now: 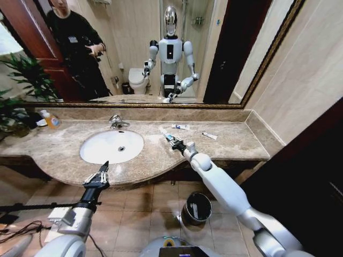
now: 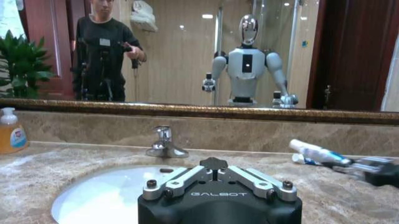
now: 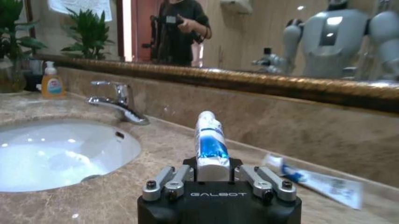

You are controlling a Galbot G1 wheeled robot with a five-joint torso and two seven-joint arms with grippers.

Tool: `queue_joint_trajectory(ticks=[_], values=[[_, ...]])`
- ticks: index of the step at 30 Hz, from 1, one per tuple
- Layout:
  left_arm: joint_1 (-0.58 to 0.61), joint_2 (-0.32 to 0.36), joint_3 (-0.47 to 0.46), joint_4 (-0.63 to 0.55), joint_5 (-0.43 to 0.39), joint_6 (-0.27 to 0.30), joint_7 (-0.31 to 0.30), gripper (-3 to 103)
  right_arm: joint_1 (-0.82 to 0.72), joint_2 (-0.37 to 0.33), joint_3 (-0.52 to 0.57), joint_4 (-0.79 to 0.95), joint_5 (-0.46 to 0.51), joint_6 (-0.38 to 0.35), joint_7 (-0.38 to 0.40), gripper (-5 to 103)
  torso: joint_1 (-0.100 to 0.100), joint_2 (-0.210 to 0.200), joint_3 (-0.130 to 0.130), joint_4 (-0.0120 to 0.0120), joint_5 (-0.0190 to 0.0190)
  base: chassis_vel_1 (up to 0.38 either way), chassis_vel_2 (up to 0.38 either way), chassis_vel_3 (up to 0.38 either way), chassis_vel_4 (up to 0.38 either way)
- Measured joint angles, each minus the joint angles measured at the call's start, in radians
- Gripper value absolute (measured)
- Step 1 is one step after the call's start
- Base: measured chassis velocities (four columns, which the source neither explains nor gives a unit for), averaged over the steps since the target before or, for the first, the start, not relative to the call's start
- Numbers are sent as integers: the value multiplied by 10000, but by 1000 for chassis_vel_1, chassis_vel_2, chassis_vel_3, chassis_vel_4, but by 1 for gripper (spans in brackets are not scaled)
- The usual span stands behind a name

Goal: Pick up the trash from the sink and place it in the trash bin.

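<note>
My right gripper (image 1: 174,142) hovers over the marble counter just right of the sink (image 1: 94,142), shut on a blue-and-white tube (image 1: 166,135). In the right wrist view the tube (image 3: 209,135) stands up between the fingers of the right gripper (image 3: 212,164). The left wrist view has that tube (image 2: 315,151) far off to one side. My left gripper (image 1: 100,174) hangs shut at the counter's front edge before the basin, holding nothing. The trash bin (image 1: 196,208) stands on the floor below the counter, with something white inside.
Two more small tubes (image 1: 180,127) (image 1: 209,136) lie on the counter near the mirror. A chrome tap (image 1: 117,122) stands behind the basin. A bottle of orange liquid (image 1: 51,119) and a plant (image 1: 13,110) are at the far left. Brown tile floor lies around the bin.
</note>
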State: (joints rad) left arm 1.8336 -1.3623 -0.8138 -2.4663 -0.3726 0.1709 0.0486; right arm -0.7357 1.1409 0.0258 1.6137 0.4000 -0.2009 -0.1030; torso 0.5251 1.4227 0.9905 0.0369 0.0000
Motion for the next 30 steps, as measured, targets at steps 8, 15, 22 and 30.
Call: queue_joint_trajectory(ticks=[8, 15, 22, 30], values=[[0, -1, 0, 0, 0, 0, -1, 0, -2996, -1300, 1758, 2771, 354, -279, 80, 28, -2, 1, -1, -3, 4, 0, 0, 0, 0], [0, 0, 0, 0, 0, 0, -1, 0, -5505, -1709, 3363, 4227, 432, -162, 354, 28, -2, 0, -1, -1, 4, 0, 0, 0, 0], [0, 1, 0, 0, 0, 0, 0, 0, -7595, -1161, 4945, 4608, 236, 336, 504, 28, -2, 1, -1, -2, 5, 0, 0, 0, 0], [0, 0, 0, 0, 0, 0, 1, 0, -9718, -324, 6112, 4473, -234, 1312, 354, 28, -2, 1, -1, -2, 0, 0, 0, 0, 0]])
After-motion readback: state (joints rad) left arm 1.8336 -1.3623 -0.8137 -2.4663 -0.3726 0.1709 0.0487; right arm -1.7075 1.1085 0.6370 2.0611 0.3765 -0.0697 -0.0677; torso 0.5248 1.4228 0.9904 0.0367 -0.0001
